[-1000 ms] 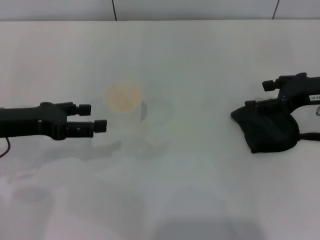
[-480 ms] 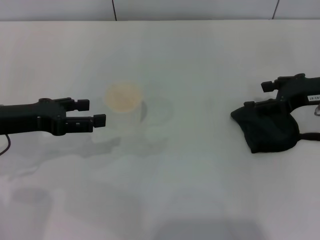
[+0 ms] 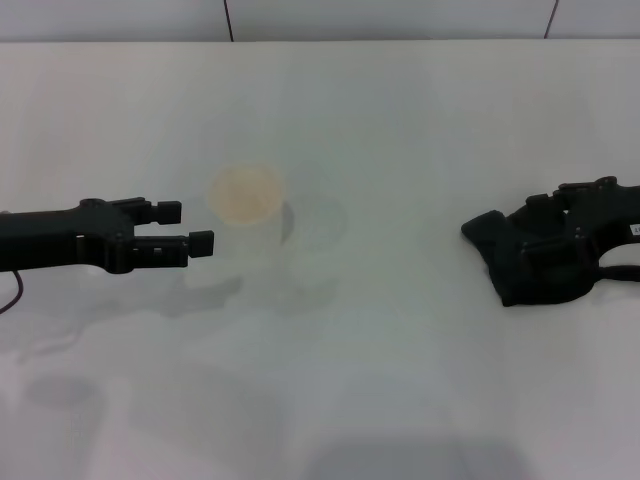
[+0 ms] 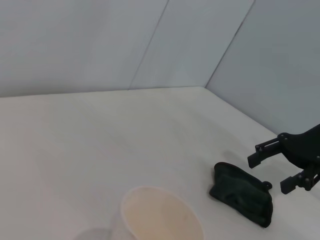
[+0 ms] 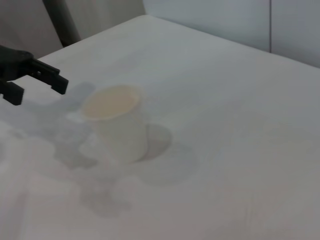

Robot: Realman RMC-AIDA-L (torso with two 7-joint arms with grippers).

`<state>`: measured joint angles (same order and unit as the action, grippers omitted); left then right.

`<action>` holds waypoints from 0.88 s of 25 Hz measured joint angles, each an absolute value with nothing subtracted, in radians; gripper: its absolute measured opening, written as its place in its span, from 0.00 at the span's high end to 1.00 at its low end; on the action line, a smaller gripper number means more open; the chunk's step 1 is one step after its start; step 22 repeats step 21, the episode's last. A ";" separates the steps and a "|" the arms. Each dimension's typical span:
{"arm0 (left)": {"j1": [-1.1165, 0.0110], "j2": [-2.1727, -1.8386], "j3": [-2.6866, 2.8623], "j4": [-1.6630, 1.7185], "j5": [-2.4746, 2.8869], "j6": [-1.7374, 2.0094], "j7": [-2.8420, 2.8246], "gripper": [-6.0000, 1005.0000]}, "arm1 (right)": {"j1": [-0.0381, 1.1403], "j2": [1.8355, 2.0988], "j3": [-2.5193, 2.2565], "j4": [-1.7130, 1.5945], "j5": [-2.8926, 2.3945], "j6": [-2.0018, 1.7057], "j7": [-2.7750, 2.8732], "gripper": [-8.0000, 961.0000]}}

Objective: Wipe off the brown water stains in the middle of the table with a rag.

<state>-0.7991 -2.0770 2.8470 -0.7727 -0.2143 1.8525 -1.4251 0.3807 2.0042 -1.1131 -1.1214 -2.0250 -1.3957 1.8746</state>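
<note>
Smooth white tabletop (image 3: 400,380) showing wide bare room at centre. Soft, folded black-green rag (image 3: 530,262) lying near right edge; black right gripper (image 3: 560,225) hovering above it, finger state unclear. Black left gripper (image 3: 190,228) hovering beside pale paper cup (image 3: 250,215), 2 fingers apart.

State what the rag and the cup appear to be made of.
The rag: soft dark woven cloth, judging by its matte, creased, slumped folds. The cup: probably paper or thin plastic, with smooth, pale, matte walls and a thin rim; the look leaves it open.
</note>
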 joint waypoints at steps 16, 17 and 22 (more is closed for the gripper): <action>-0.800 -2.075 2.847 -0.751 -0.207 1.858 -1.427 0.11 | 0.376 2.010 -1.093 -1.114 -2.021 -1.406 1.847 0.11; -0.800 -2.075 2.847 -0.751 -0.207 1.858 -1.427 0.11 | 0.376 2.010 -1.093 -1.114 -2.021 -1.407 1.847 0.11; -0.800 -2.075 2.848 -0.751 -0.204 1.856 -1.420 0.11 | 0.376 2.010 -1.093 -1.113 -2.021 -1.407 1.847 0.11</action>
